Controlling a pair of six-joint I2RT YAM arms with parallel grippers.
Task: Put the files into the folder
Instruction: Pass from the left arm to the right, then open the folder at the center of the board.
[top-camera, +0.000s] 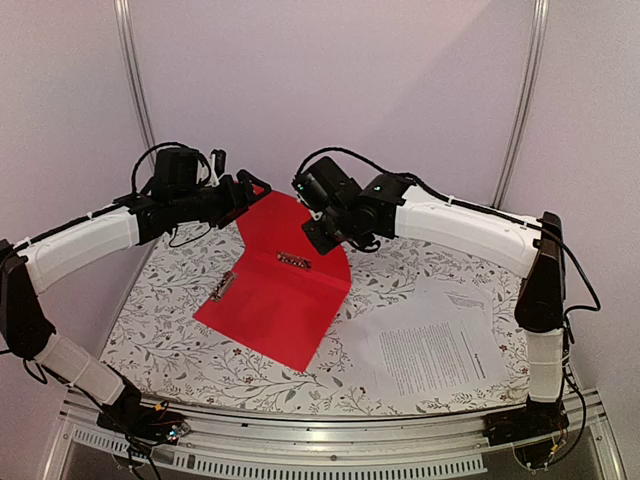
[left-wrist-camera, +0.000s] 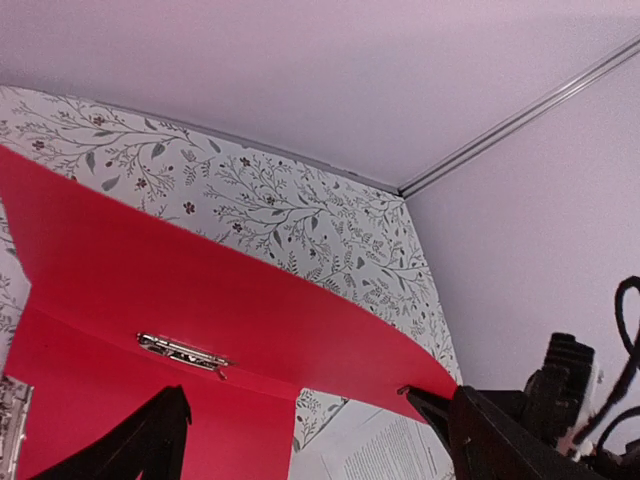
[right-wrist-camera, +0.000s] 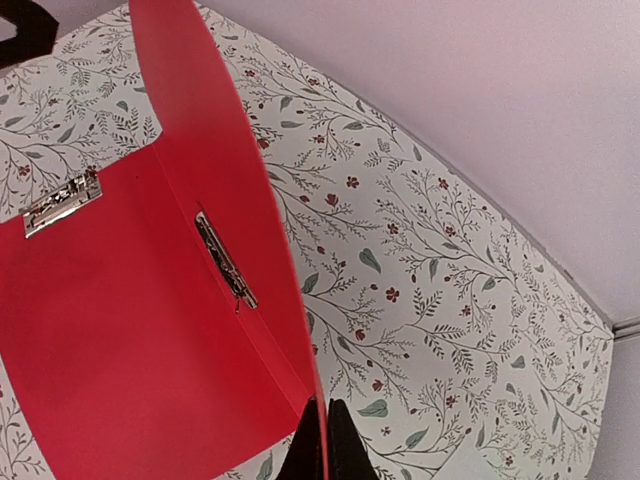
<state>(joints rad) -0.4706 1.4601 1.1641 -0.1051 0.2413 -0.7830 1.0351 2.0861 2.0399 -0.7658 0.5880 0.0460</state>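
Note:
The red folder (top-camera: 275, 300) lies open on the flowered table, its far cover (top-camera: 290, 225) lifted and curved upright. My right gripper (top-camera: 320, 236) is shut on the cover's right edge; in the right wrist view the gripper (right-wrist-camera: 326, 432) pinches the thin red edge (right-wrist-camera: 290, 300). My left gripper (top-camera: 250, 190) is open at the cover's upper left corner; in the left wrist view the gripper (left-wrist-camera: 295, 395) stands wide, neither fingertip (left-wrist-camera: 425, 402) touching the cover's corner (left-wrist-camera: 300, 330). The files (top-camera: 430, 345), white printed sheets, lie flat on the table at the right, apart from the folder, and also show in the left wrist view (left-wrist-camera: 390, 450).
A metal clip (top-camera: 293, 260) sits inside the folder by the fold, another (top-camera: 222, 287) at its left edge. The table (top-camera: 180, 340) has a floral cloth. Pale walls with metal posts (top-camera: 135, 80) close the back. A metal rail (top-camera: 330, 440) runs along the near edge.

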